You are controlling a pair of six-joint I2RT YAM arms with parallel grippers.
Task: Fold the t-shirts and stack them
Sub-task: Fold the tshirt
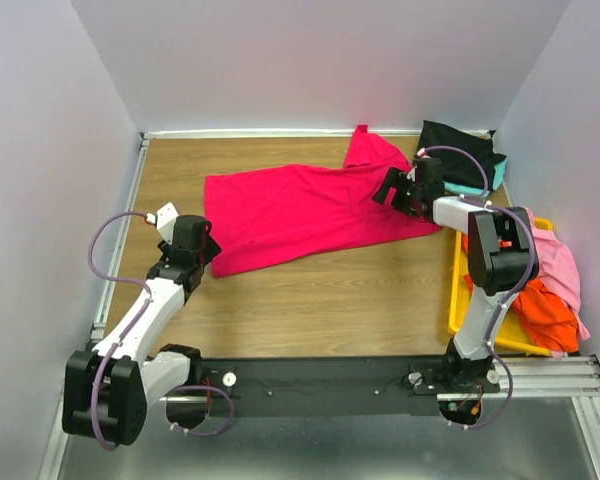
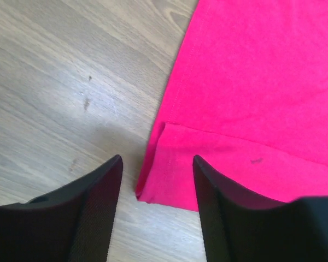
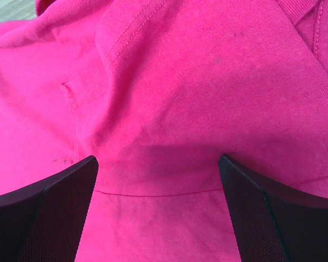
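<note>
A large crimson-red t-shirt (image 1: 300, 210) lies spread across the middle of the wooden table, one sleeve (image 1: 372, 150) pointing to the back. My left gripper (image 1: 202, 248) hovers at its near-left hem corner (image 2: 153, 185). The left gripper (image 2: 157, 161) is open, the corner lying flat on the table below the gap. My right gripper (image 1: 392, 190) is over the shirt's right part. The right gripper (image 3: 158, 161) is open wide above red cloth (image 3: 169, 98), holding nothing. A black t-shirt (image 1: 460, 150) lies on a teal one (image 1: 495, 178) at the back right.
A yellow bin (image 1: 458, 290) at the right edge holds a pink t-shirt (image 1: 558, 252) and an orange one (image 1: 550, 312). White walls close in the table on three sides. Bare wood (image 1: 320, 300) shows in front of the red shirt.
</note>
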